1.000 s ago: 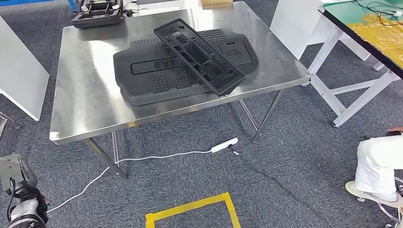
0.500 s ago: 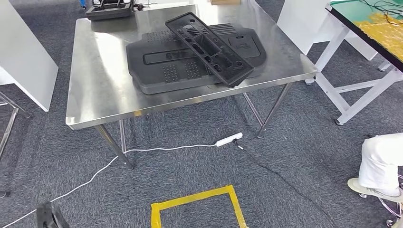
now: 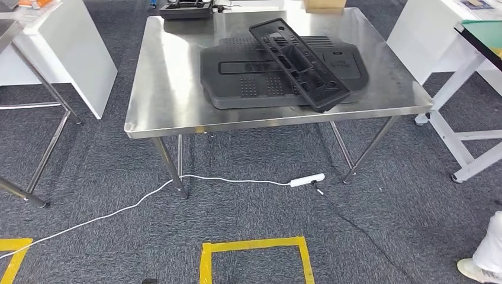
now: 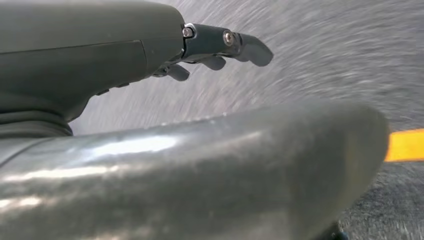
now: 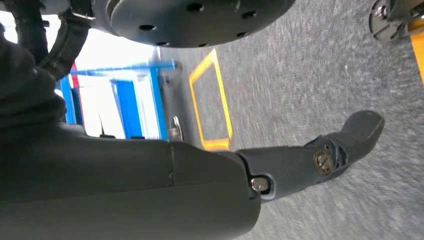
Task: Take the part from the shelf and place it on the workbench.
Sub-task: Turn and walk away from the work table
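From the head view I see the steel tabletop (image 3: 166, 89) carrying a long black part (image 3: 299, 62) lying slantwise across a broad black panel (image 3: 248, 74); raised lettering on the panel is too small for me to read. A yellow tape square (image 3: 254, 244) marks the carpet. In the left wrist view my left hand (image 4: 220, 47) hangs over carpet, fingers loosely apart, holding nothing. In the right wrist view my right hand (image 5: 320, 157) is empty, its one visible finger outstretched, well away from the part.

The whole head view has swung leftward, the workbench (image 3: 171, 89) now centred.
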Controlling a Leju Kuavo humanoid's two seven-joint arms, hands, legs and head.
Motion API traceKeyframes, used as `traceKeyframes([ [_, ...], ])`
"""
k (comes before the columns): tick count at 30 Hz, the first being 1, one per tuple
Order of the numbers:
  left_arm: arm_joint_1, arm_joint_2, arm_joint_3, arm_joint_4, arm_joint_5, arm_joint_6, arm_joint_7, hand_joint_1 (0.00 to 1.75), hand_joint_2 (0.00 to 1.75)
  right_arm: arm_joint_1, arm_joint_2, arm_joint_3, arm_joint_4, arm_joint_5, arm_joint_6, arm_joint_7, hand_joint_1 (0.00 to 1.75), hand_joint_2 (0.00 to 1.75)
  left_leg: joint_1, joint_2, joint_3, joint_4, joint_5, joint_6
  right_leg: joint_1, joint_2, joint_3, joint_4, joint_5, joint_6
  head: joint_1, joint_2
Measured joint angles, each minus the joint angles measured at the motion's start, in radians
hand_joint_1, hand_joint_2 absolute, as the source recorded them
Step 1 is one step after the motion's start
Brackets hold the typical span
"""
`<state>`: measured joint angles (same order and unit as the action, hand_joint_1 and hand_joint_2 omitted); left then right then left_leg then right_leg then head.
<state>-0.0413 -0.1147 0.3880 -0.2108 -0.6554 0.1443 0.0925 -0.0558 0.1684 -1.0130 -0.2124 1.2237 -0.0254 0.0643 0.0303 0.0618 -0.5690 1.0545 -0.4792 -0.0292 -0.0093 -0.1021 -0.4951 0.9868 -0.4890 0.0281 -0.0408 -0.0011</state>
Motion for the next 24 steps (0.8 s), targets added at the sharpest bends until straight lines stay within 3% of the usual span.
traceKeyframes([
  [2,0.000,-0.003,-0.066,0.005,-0.041,-0.006,-0.020,0.00,0.00,-0.001,-0.001,0.032,0.002,0.024,0.020,0.005,0.00,0.00,-0.002,-0.019,-0.010,-0.001,0.002,0.022,0.000,-0.010,0.001,0.004,-0.001,0.011,0.002,0.000],
  [4,-0.001,-0.004,-0.111,0.008,-0.055,0.003,-0.014,0.00,0.00,-0.002,-0.004,0.060,0.003,0.044,0.038,0.008,0.00,0.00,-0.001,-0.040,-0.020,-0.007,0.010,0.040,-0.003,0.018,-0.018,0.036,-0.025,0.015,0.005,0.000],
  [6,-0.001,-0.003,-0.137,0.008,-0.059,0.020,0.004,0.00,0.00,0.000,-0.008,0.082,0.004,0.056,0.054,0.008,0.00,0.00,-0.001,-0.060,-0.033,-0.008,0.020,0.055,-0.005,0.070,-0.071,0.147,-0.085,0.009,0.009,0.000],
  [8,0.000,0.002,-0.149,0.008,-0.059,0.038,0.017,0.00,0.00,0.004,-0.011,0.097,0.006,0.064,0.067,0.008,0.00,0.00,-0.005,-0.085,-0.048,-0.008,0.030,0.064,-0.005,0.093,-0.130,0.276,-0.136,0.004,0.011,0.000],
  [9,0.001,0.004,-0.152,0.009,-0.058,0.044,0.019,0.00,0.00,0.006,-0.013,0.103,0.006,0.067,0.073,0.008,0.00,0.00,-0.007,-0.100,-0.053,-0.008,0.034,0.065,-0.005,0.096,-0.141,0.301,-0.140,0.006,0.011,0.000],
  [10,0.002,0.005,-0.154,0.009,-0.058,0.046,0.019,0.00,0.00,0.007,-0.015,0.109,0.007,0.069,0.076,0.008,0.00,0.00,-0.009,-0.114,-0.058,-0.008,0.039,0.065,-0.005,0.099,-0.132,0.284,-0.126,0.010,0.011,0.000],
  [11,0.003,0.007,-0.155,0.010,-0.058,0.047,0.016,0.00,0.00,0.008,-0.017,0.115,0.007,0.070,0.079,0.008,0.00,0.00,-0.010,-0.129,-0.061,-0.008,0.044,0.063,-0.005,0.105,-0.105,0.232,-0.101,0.015,0.011,0.000],
  [14,0.002,0.007,-0.161,0.010,-0.052,0.032,-0.003,0.00,0.00,0.008,-0.024,0.127,0.008,0.073,0.085,0.008,0.00,0.00,-0.012,-0.167,-0.072,-0.007,0.060,0.051,-0.002,0.166,-0.013,0.042,-0.037,0.012,0.012,0.000],
  [15,0.002,0.007,-0.163,0.011,-0.048,0.021,-0.010,0.00,0.00,0.008,-0.027,0.130,0.008,0.074,0.088,0.008,0.00,0.00,-0.013,-0.178,-0.075,-0.009,0.065,0.045,0.000,0.179,-0.002,0.015,-0.031,0.008,0.012,0.000],
  [17,0.006,0.006,-0.163,0.014,-0.042,0.002,-0.016,0.00,0.00,0.008,-0.030,0.133,0.008,0.077,0.097,0.010,0.00,0.00,-0.012,-0.199,-0.078,-0.018,0.078,0.029,0.004,0.163,-0.001,0.006,-0.023,-0.002,0.012,0.000],
  [18,0.009,0.006,-0.163,0.016,-0.041,-0.003,-0.017,0.00,0.00,0.008,-0.032,0.134,0.008,0.078,0.101,0.012,0.00,0.00,-0.012,-0.196,-0.082,-0.017,0.078,0.024,0.001,0.150,0.002,0.001,-0.017,-0.007,0.012,0.000],
  [20,0.013,0.007,-0.163,0.018,-0.041,0.001,-0.010,0.00,0.00,0.011,-0.035,0.136,0.009,0.081,0.103,0.016,0.00,0.00,-0.016,-0.150,-0.108,0.033,0.039,0.018,-0.007,0.122,0.004,-0.010,-0.004,-0.018,0.005,0.000],
  [22,0.012,0.008,-0.163,0.018,-0.045,0.012,0.002,0.00,0.00,0.017,-0.040,0.139,0.009,0.086,0.100,0.017,0.00,0.00,-0.016,-0.090,-0.156,0.157,-0.038,0.014,-0.006,0.090,0.003,-0.011,0.000,-0.024,-0.002,0.000],
  [24,0.014,0.008,-0.164,0.018,-0.048,0.019,0.009,0.00,0.00,0.023,-0.044,0.143,0.009,0.094,0.099,0.017,0.00,0.00,-0.013,-0.069,-0.181,0.248,-0.076,0.007,-0.003,0.058,-0.002,-0.009,0.001,-0.025,-0.003,0.000],
])
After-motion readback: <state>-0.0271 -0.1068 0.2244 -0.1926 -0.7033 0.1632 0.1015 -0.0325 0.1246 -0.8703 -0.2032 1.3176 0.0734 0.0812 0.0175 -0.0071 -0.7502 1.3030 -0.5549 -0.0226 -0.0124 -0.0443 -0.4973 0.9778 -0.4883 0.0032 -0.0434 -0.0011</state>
